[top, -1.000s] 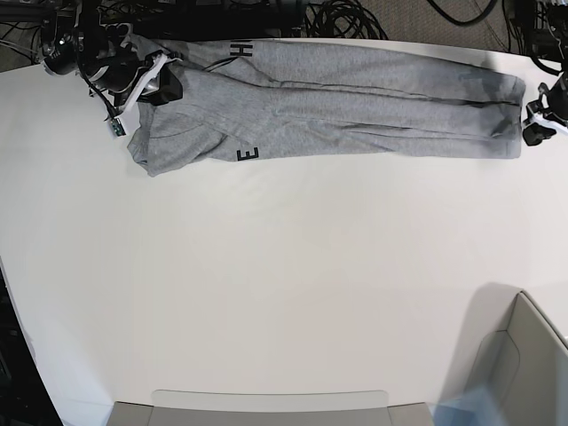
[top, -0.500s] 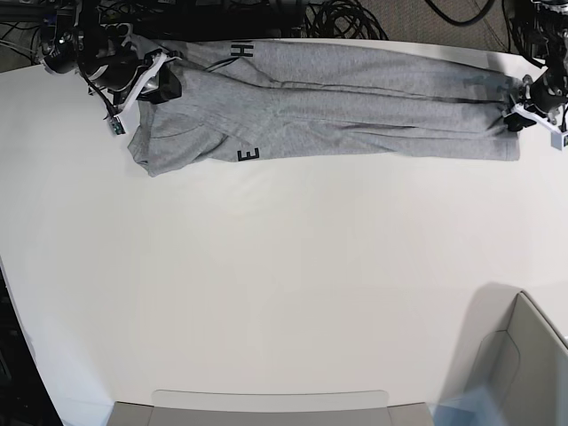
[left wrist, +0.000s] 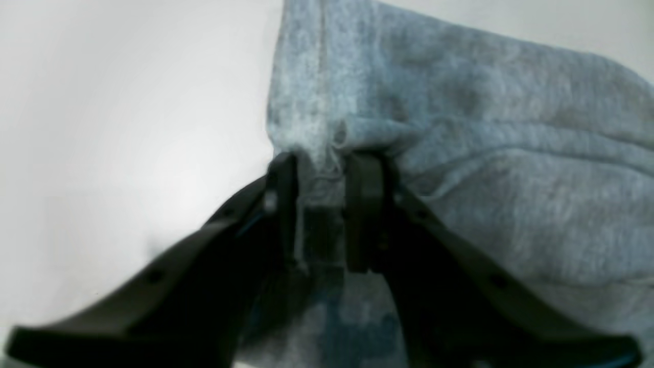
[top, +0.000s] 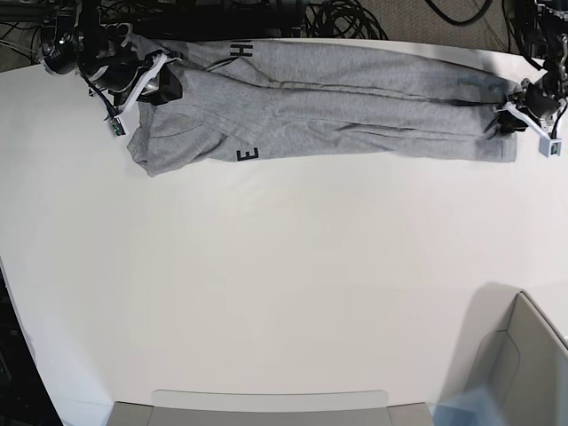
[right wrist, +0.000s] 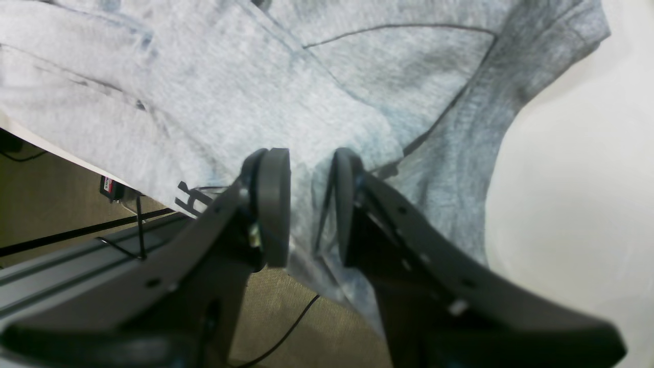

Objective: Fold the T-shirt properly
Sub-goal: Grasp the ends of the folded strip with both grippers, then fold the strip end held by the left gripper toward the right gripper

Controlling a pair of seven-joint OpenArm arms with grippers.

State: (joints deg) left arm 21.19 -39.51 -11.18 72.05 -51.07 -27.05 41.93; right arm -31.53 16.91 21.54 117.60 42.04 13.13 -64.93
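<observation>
One lengthwise fold looked done: in the base view the T-shirt [top: 319,102] lay as a long band along the tabletop's [top: 284,284] far edge. Left wrist: left gripper [left wrist: 321,204] fingers pinched its hem. Right wrist: right gripper [right wrist: 309,204] fingers clamped cloth. Crosswise folds remained.

Occlusion notes
T-shirt [top: 337,106] lettering mostly folded under, only H and E readable; left wrist view blurred; grey bin [top: 524,373] cropped by frame edge.

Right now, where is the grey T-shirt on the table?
In the base view the light heather-grey cotton T-shirt lies stretched along the white table's far edge, between the right pincer and the left pincer.
</observation>
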